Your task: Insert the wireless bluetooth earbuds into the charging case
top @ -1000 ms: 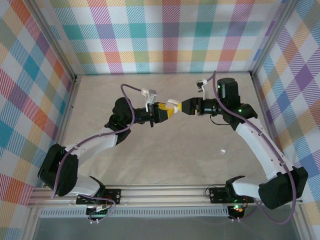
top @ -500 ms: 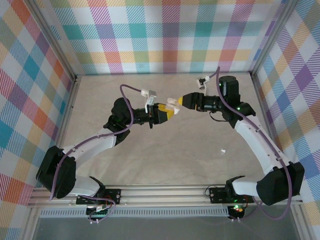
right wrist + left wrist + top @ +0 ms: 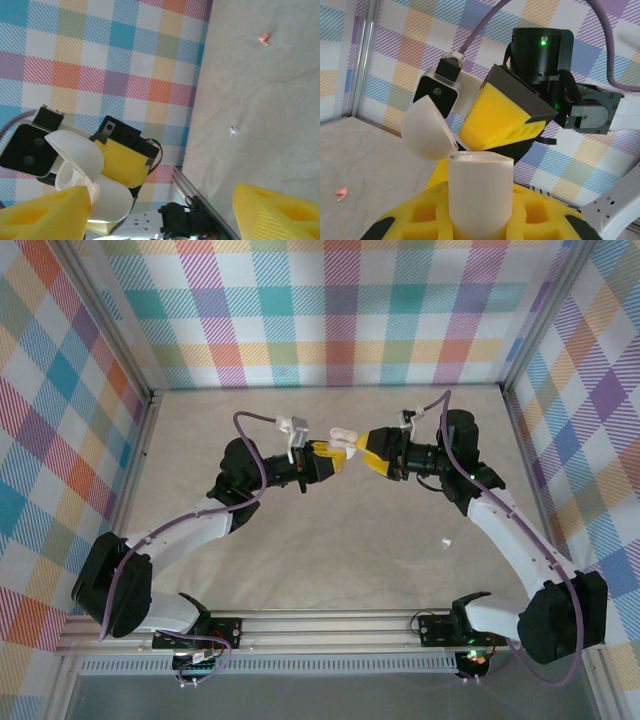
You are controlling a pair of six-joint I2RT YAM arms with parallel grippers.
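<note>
The left gripper (image 3: 335,453) is clenched on a white case (image 3: 480,195), which stands upright between its yellow pads; the lid (image 3: 426,130) is hinged back and tilts away to the left in the left wrist view; the mouth of the case is uncovered.

The right gripper (image 3: 372,452) faces it from the other side, released, its yellow fingers (image 3: 45,212) spread wide with nothing between them; one finger sits just beside the lid, and whether they touch cannot be told.

Both grippers meet near the middle of the worktop (image 3: 330,550), toward the far wall.

One earbud (image 3: 341,192), a small pink bit, lies on the worktop, well apart from the case and from both grippers; the right wrist view shows it too, far off on the bare surface.

A tiny white speck (image 3: 447,541) lies on the worktop by the right arm, apart from the earbud.
</note>
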